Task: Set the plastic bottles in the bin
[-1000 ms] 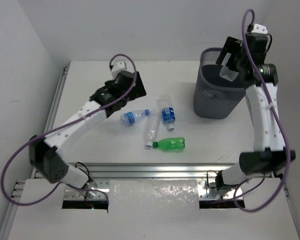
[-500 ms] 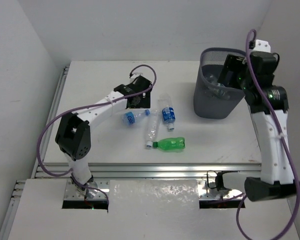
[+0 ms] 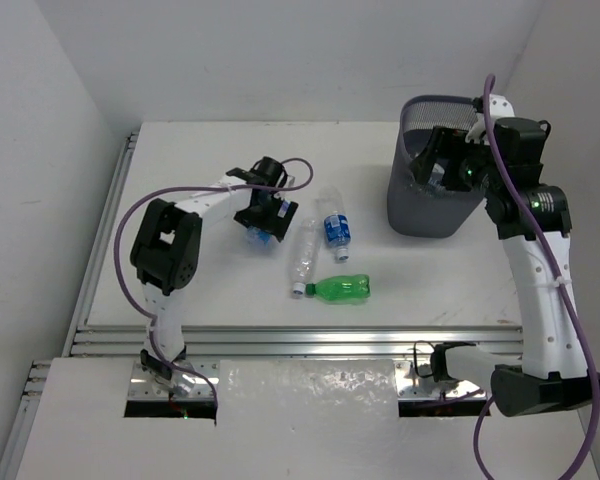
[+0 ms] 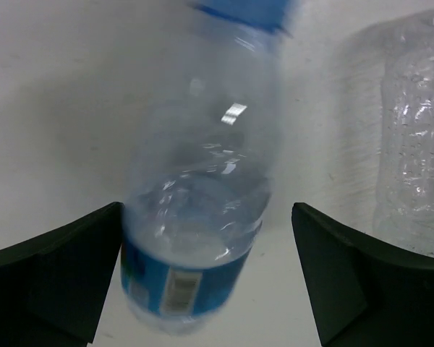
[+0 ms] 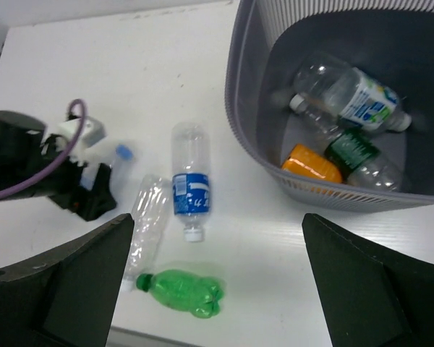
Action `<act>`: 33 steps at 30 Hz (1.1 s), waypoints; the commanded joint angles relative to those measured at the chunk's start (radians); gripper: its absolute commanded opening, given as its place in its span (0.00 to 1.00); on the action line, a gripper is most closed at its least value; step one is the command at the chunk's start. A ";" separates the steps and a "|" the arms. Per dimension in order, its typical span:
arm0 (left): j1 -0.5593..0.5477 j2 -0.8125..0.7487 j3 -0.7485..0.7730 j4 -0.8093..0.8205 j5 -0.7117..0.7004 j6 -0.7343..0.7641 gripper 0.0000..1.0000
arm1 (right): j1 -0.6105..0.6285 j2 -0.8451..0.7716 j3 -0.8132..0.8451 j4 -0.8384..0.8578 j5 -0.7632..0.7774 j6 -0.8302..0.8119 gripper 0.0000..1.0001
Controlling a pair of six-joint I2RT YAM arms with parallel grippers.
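Note:
My left gripper (image 3: 264,214) is open and low over a clear bottle with a blue label and blue cap (image 4: 202,195). The bottle lies between the jaws, close to the left finger (image 4: 58,282). A second blue-labelled bottle (image 3: 335,228), a crushed clear bottle (image 3: 303,258) and a bright green bottle (image 3: 342,289) lie mid-table. The dark grey mesh bin (image 3: 430,205) stands at the right. It holds an orange bottle (image 5: 311,163), a dark-green-labelled one (image 5: 356,150) and a clear one (image 5: 347,90). My right gripper (image 3: 432,165) is open and empty above the bin's near-left rim.
The crushed clear bottle (image 4: 416,144) lies just right of my left gripper's right finger. A metal rail (image 3: 300,340) runs along the table's near edge. White walls close in the left and back sides.
My right gripper was already open over the bin a second ago; a clear bottle lies inside it and the gripper is empty. My left gripper swung down over the blue-capped bottle.

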 commanded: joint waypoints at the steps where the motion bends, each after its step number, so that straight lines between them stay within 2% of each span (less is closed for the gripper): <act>1: -0.013 0.043 0.001 0.006 0.142 0.033 0.95 | 0.002 -0.036 -0.038 0.076 -0.084 0.023 0.99; 3: -0.013 0.078 -0.009 0.017 0.103 0.001 0.94 | 0.002 -0.043 -0.064 0.087 -0.110 0.029 0.99; 5: -0.013 0.104 -0.008 0.003 0.064 -0.012 0.85 | 0.004 -0.053 -0.087 0.105 -0.125 0.033 0.99; 7: -0.013 0.123 -0.003 -0.006 -0.021 -0.082 0.47 | 0.009 -0.073 -0.124 0.136 -0.150 0.053 0.99; 8: -0.013 0.115 -0.003 -0.006 -0.058 -0.105 0.00 | 0.012 -0.079 -0.138 0.148 -0.195 0.064 0.99; 10: -0.010 0.062 -0.014 -0.006 -0.154 -0.180 0.00 | 0.030 -0.096 -0.187 0.215 -0.283 0.078 0.99; 11: -0.010 -0.008 -0.041 0.018 -0.163 -0.212 0.00 | 0.041 -0.102 -0.245 0.260 -0.432 0.095 0.99; 14: -0.010 -0.150 -0.123 0.090 -0.126 -0.251 0.00 | 0.106 -0.115 -0.317 0.410 -0.550 0.128 0.99; 16: -0.027 -0.314 -0.173 0.147 0.043 -0.275 0.00 | 0.150 -0.125 -0.398 0.586 -0.683 0.177 0.99; 17: -0.060 -0.450 -0.257 0.268 0.231 -0.257 0.00 | 0.162 -0.142 -0.475 0.680 -0.728 0.269 0.99; 18: -0.079 -0.521 -0.311 0.352 0.319 -0.252 0.00 | 0.182 -0.148 -0.509 0.854 -0.780 0.327 0.99; 19: -0.098 -0.581 -0.397 0.500 0.411 -0.251 0.00 | 0.188 -0.149 -0.529 0.910 -0.794 0.419 0.99; 20: -0.134 -0.686 -0.432 0.568 0.491 -0.260 0.00 | 0.194 -0.142 -0.549 0.955 -0.799 0.452 0.99; 21: -0.149 -0.733 -0.475 0.654 0.650 -0.283 0.00 | 0.208 -0.132 -0.553 1.004 -0.773 0.477 0.99; 22: -0.186 -0.800 -0.558 0.846 0.791 -0.321 0.00 | 0.228 -0.119 -0.558 1.015 -0.753 0.501 0.99; 23: -0.204 -0.822 -0.592 0.919 0.793 -0.337 0.00 | 0.228 -0.119 -0.561 1.038 -0.744 0.506 0.99; 24: -0.221 -0.839 -0.624 0.988 0.884 -0.349 0.00 | 0.254 -0.103 -0.563 1.091 -0.741 0.509 0.99; 25: -0.235 -0.850 -0.669 1.083 0.903 -0.364 0.00 | 0.263 -0.092 -0.561 1.101 -0.731 0.509 0.99; 32: -0.277 -0.795 -0.660 1.245 0.984 -0.498 0.00 | 0.383 -0.027 -0.509 1.058 -0.678 0.434 0.99; 33: -0.280 -0.789 -0.654 1.242 0.978 -0.495 0.01 | 0.389 -0.027 -0.511 1.078 -0.684 0.434 0.96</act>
